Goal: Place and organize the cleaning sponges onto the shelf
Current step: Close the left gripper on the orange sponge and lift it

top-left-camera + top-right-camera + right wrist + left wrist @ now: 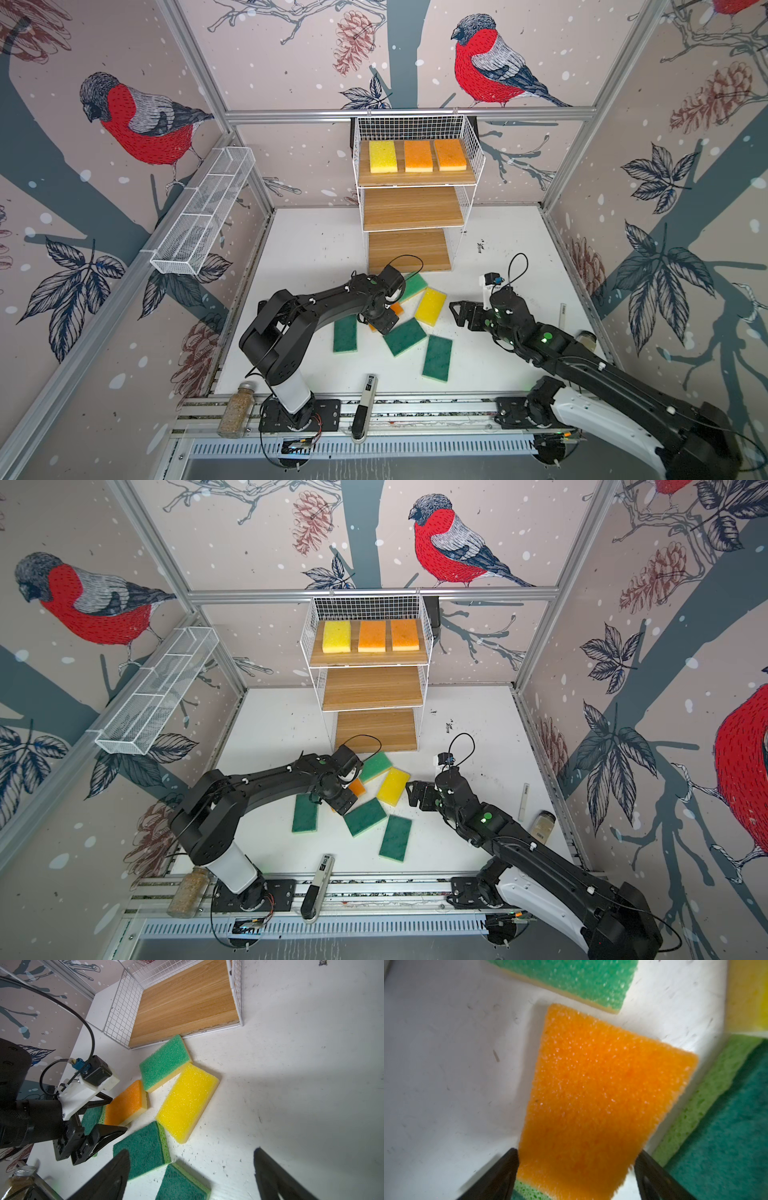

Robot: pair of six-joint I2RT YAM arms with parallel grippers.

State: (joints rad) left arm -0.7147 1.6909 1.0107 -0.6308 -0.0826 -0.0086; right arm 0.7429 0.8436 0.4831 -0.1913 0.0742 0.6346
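The shelf [415,208] stands at the back. Its top board holds a yellow sponge [382,156] and two orange sponges [419,156] [450,154]. On the table in front lie a light green sponge [413,286], a yellow sponge [431,306] and three dark green sponges [345,333] [405,336] [437,358]. An orange sponge [602,1084] lies beside a dark green one. My left gripper [577,1151] is low over it, open, one finger on either side. My right gripper [191,1150] hangs open over bare table, right of the yellow sponge [187,1101].
A long white mesh basket [203,212] hangs on the left wall. A grain jar [237,409] and a marker [363,407] lie on the front rail. Another jar [586,338] and a white strip [563,316] sit at the table's right edge.
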